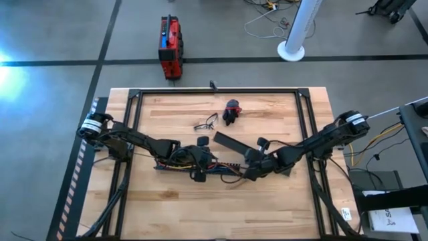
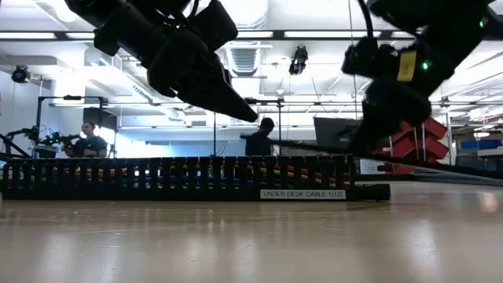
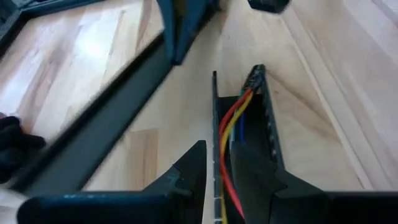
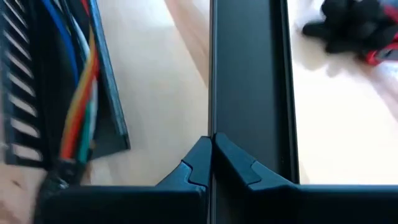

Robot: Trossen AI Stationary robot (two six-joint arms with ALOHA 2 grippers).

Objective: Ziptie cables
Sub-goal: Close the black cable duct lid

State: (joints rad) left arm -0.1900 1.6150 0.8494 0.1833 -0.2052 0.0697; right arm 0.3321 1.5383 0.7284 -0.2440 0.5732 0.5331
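The cables (image 3: 231,134) lie inside a black slotted duct (image 2: 181,179) on the bench (image 1: 167,207); a flat black cover strip (image 1: 234,143) lies just beyond it, a red-and-black lump (image 1: 232,111) farther off; the left tool (image 3: 219,167), narrowly parted, hovers above the duct; the right tool (image 4: 211,155), fingers together, grips the cover strip by its edge.

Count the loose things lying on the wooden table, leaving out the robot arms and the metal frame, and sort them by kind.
slotted duct: 1
cable bundle, lying in the duct: 1
cover strip: 1
pair of glasses: 1
red-and-black lump: 1
Total: 5
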